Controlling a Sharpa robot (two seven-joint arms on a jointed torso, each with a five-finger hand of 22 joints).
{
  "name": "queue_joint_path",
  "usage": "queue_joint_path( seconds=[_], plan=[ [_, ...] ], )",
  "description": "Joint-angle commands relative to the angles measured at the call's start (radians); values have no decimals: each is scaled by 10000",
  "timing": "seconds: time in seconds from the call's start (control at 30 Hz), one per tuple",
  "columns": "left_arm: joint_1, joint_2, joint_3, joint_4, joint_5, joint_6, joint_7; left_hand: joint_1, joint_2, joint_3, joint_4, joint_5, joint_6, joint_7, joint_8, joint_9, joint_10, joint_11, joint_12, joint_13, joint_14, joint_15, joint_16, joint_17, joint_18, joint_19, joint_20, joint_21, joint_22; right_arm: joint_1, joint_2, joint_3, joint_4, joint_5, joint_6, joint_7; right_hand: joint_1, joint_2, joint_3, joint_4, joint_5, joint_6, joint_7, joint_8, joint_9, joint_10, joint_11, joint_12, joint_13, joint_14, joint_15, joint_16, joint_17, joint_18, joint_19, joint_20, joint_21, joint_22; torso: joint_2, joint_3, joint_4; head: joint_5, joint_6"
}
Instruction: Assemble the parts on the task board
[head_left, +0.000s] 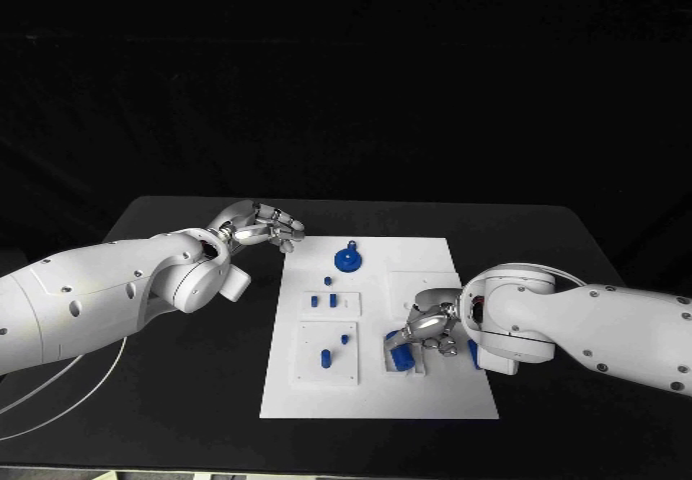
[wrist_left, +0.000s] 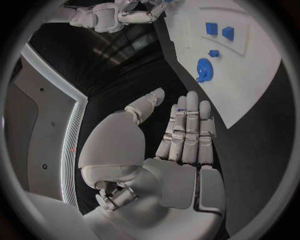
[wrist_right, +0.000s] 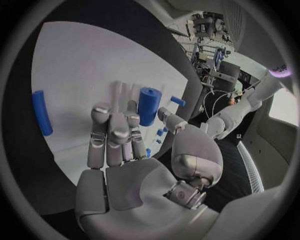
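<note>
The white task board (head_left: 418, 395) lies in the middle of the black table. My right hand (head_left: 430, 328) hovers over its right-middle part and holds nothing; its fingers (wrist_right: 115, 135) are curled, the thumb apart. Just beyond the fingertips stands a thick blue cylinder (wrist_right: 149, 106), which the head view shows by the hand (head_left: 397, 352). A blue rod (wrist_right: 42, 112) lies on the board to one side. My left hand (head_left: 260, 228) hangs off the board's far left corner, with straight fingers (wrist_left: 181, 145) and nothing in it. A blue gear (head_left: 348, 258) sits near it on the board.
Small blue pieces (head_left: 315, 298) stand in a raised plate on the board's left half, and two more (head_left: 326, 357) in the plate below it. Another blue piece (head_left: 473, 350) lies right of my right hand. Black table surrounds the board.
</note>
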Motion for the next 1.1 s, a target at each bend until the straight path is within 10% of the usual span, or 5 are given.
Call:
queue_joint_path(
  seconds=[0.03, 0.63, 1.0, 1.1],
  plan=[
    [5, 12, 6, 11, 58, 119, 69, -108, 23, -10, 71, -42, -64, 12, -37, -12, -62, 14, -51, 13, 18, 35, -55, 15, 58, 2, 38, -70, 14, -51, 6, -35, 35, -111, 151, 106, -125, -50, -505, -139, -12, 28, -50, -51, 0, 24, 17, -77, 28, -73, -104, 66, -11, 352, -92, -67, 26, 85, 2, 2, 3, 1, -15],
    [5, 2, 6, -4, 58, 105, 65, -100, 17, -8, 71, -41, -66, 12, -36, -12, -63, 15, -53, 13, 19, 35, -66, 30, 60, 1, 37, -75, 21, -63, -153, -34, 169, -80, 318, 624, 219, 379, -1246, -959, -8, 8, -60, -82, -32, -13, -20, -127, 76, -124, -130, 60, -34, 352, -177, -180, -24, 47, 9, 5, 11, 6, -25],
    [6, -1, 6, -72, 59, 71, 63, -98, 13, -8, 73, -41, -67, 12, -36, -12, -63, 15, -54, 14, 22, 34, -73, 40, 60, 1, 38, -78, 26, 53, -1024, -2, 583, -214, -991, 1148, 484, 552, -1232, -1162, 8, -27, -31, -115, -64, -8, 6, -149, 83, -118, -109, 31, -71, 352, -153, -151, -51, 10, -5, 9, -8, -23, 36],
    [6, 13, 6, -79, 60, 66, 75, -99, 11, -9, 75, -42, -67, 12, -35, -12, -62, 15, -54, 14, 22, 34, -75, 44, 60, 1, 38, -79, 27, 190, -1188, 88, 511, 328, -619, 1393, 493, 513, -1241, -1172, 8, -38, -27, -121, -68, -6, 10, -148, 85, -116, -107, 28, -75, 352, -147, -151, -55, 4, -7, 14, -20, -54, 69]
  ],
)
